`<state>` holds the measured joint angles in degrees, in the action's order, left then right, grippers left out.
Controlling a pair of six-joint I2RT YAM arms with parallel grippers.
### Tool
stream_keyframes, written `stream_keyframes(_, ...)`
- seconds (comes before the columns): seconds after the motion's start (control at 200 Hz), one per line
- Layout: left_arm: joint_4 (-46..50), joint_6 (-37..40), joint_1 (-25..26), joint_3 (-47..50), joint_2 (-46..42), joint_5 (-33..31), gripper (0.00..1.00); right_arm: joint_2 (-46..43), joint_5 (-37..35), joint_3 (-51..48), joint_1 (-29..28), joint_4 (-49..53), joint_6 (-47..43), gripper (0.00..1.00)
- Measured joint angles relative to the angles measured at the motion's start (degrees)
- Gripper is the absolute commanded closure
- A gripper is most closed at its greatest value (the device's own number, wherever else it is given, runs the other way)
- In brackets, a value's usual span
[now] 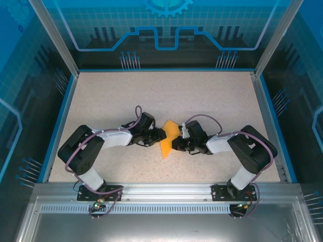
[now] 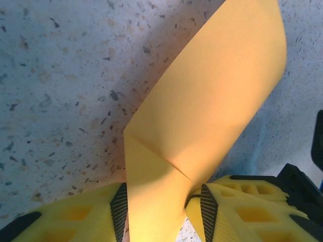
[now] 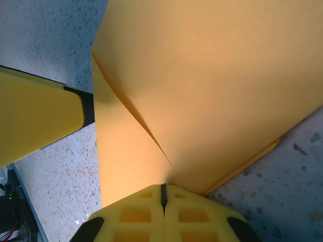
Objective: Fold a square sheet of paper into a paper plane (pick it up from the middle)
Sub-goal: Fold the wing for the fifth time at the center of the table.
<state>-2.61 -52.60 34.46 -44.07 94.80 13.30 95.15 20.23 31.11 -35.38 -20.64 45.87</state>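
The right gripper (image 3: 163, 190), bottom centre of its wrist view, has its yellow jaws closed flush, clamped on the square sheet of paper (image 3: 212, 85). The sheet rises from the seam and fans across the upper right, one crease running down to the jaws. The left gripper (image 2: 161, 204), at the bottom of its own view, has ribbed black pads (image 2: 119, 206) standing apart with a folded flap of the sheet (image 2: 212, 96) between them. The left-hand pad touches the flap; it is not yet gripped. The right wrist view also catches one yellow finger (image 3: 40, 118) of the left gripper at mid left. Both wrist views cut off the sheet's far edges. The top view places the orange sheet (image 1: 168, 139) at frame centre, between the two grippers, over the speckled table (image 1: 212, 96); whether its lower tip rests there cannot be made out. Beyond, the blue rear panel (image 1: 101, 25) bears a gear emblem (image 1: 167, 5).
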Motion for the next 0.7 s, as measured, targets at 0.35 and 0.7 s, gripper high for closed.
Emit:
stream_keyframes(0.35,0.35,1.31,0.02,0.0,-1.2,-0.02,0.75,0.02,0.22,0.39,0.13,0.7,0.0,1.0)
stream_keyframes(0.7,6.29,6.64,1.49,-1.18,-1.9,-2.4,0.89,0.13,0.24,1.36,0.13,2.6,0.0,1.0)
